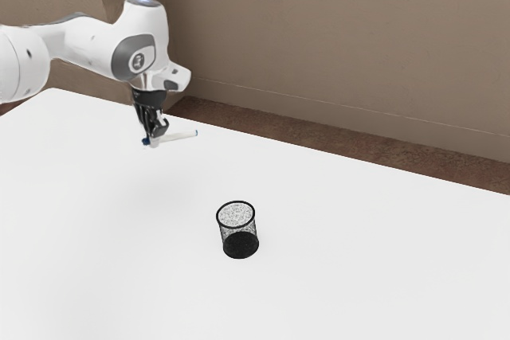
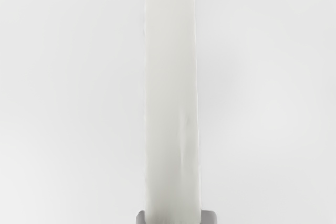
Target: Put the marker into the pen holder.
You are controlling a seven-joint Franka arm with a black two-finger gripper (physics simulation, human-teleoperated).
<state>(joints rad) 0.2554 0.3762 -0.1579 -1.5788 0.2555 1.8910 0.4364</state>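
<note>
Held in the air over the table, my gripper (image 1: 154, 137) is shut on the white marker (image 1: 179, 136), which lies nearly level and points toward the exterior view's right. Its blue end shows on the other side of the fingers. In the wrist view the marker (image 2: 172, 87) is a broad pale band, and the gripper (image 2: 175, 217) has a grey fingertip against each side of it. The black mesh pen holder (image 1: 240, 244) stands upright on the table, lower and toward the exterior view's right from the gripper.
The white table (image 1: 358, 252) extends around the pen holder. Its far edge runs along a brown floor strip, with a brown wall (image 1: 335, 45) beyond it.
</note>
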